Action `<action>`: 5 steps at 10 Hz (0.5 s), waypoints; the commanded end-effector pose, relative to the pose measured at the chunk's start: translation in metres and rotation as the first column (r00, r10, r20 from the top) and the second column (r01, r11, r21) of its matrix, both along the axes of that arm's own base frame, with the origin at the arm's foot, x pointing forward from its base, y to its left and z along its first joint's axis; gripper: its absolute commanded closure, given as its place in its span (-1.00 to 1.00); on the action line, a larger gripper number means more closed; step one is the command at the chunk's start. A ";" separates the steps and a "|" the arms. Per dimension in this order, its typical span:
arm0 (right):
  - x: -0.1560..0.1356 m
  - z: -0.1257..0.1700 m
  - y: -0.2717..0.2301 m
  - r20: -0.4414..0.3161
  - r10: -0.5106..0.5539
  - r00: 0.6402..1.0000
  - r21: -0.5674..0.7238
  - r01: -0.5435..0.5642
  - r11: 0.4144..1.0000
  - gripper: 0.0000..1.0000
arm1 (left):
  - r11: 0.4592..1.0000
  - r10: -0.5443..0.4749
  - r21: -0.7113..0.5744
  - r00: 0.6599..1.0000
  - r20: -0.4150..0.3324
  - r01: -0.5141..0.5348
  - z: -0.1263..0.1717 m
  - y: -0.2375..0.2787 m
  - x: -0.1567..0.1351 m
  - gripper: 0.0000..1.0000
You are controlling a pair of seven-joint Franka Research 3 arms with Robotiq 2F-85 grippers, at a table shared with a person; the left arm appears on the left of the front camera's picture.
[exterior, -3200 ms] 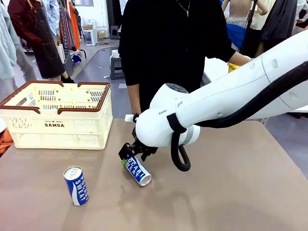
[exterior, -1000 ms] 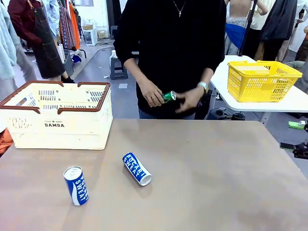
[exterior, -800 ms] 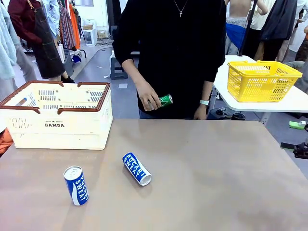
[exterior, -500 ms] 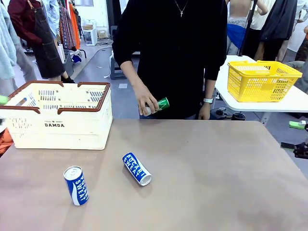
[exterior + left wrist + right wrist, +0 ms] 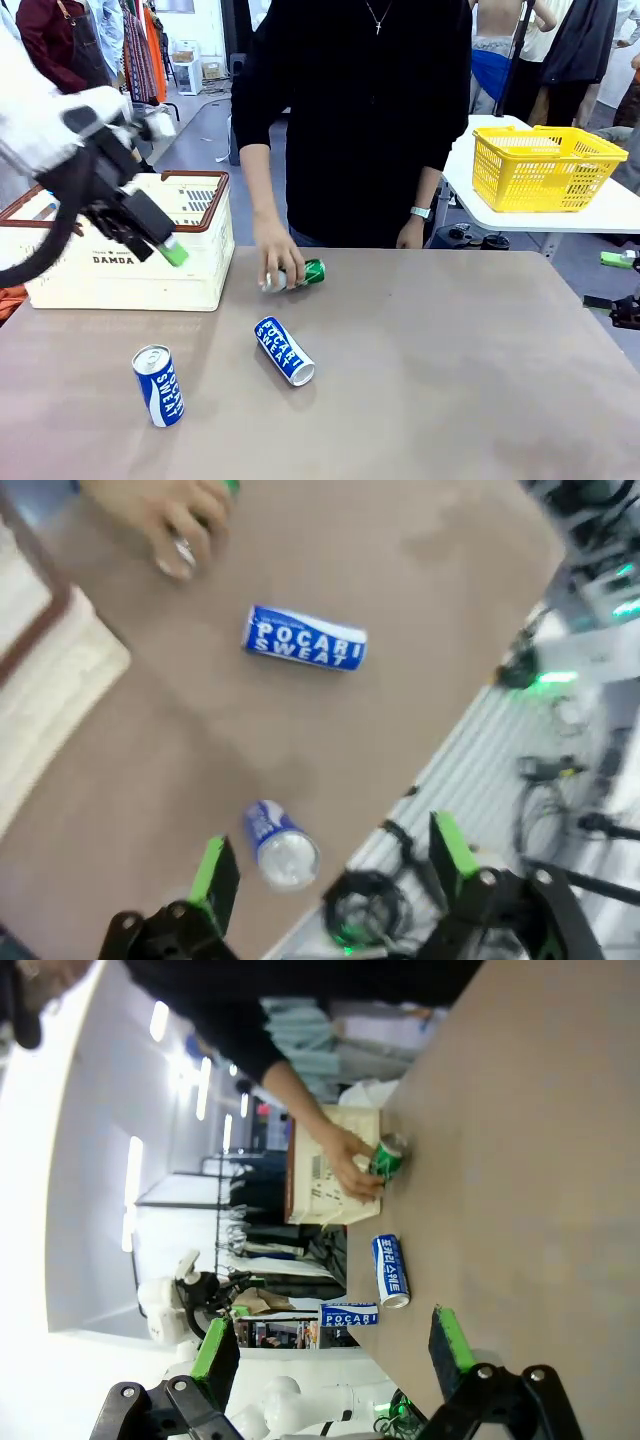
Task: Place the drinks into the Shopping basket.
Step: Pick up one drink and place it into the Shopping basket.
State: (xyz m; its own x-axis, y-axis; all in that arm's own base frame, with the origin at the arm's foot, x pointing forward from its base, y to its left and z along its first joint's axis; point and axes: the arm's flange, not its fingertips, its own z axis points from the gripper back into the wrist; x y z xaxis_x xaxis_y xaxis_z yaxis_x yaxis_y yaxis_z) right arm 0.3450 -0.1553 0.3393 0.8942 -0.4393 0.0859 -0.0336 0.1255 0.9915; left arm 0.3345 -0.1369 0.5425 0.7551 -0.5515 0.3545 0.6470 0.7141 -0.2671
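Front view: the left tool (image 5: 165,245) hangs spread wide and empty in front of the Shopping basket (image 5: 130,275). One blue can (image 5: 158,386) stands on the bench (image 5: 450,380), a second blue can (image 5: 284,351) lies near it, and a person's hand (image 5: 273,262) holds a green can (image 5: 308,272) lying just behind. The right tool (image 5: 330,1345) is spread wide too, empty.

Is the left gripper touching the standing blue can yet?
Apart. The front view shows the left gripper up beside the white basket, with bare table between it and the standing blue can.
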 end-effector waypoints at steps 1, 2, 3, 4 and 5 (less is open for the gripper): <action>0.000 0.004 -0.003 -0.022 0.008 1.000 -0.001 -0.008 1.000 -1.00 | 0.999 0.032 0.037 0.997 0.069 -0.035 -0.013 0.008 0.004 -1.00; 0.000 0.004 -0.003 -0.022 0.008 1.000 -0.001 -0.008 1.000 -1.00 | 1.000 0.000 0.000 1.000 0.000 0.000 0.000 0.000 0.000 -1.00; 0.000 0.004 -0.003 -0.022 0.008 1.000 -0.001 -0.008 1.000 -1.00 | 1.000 0.000 0.000 1.000 0.000 0.000 0.000 0.000 0.000 -1.00; 0.000 0.004 -0.003 -0.022 0.008 1.000 -0.001 -0.008 1.000 -1.00 | 1.000 0.000 0.000 1.000 0.000 0.000 0.000 0.000 0.000 -1.00; 0.000 0.004 -0.003 -0.022 0.008 1.000 -0.001 -0.008 1.000 -1.00 | 0.999 -0.022 0.023 0.999 0.034 0.022 -0.007 -0.007 0.001 -1.00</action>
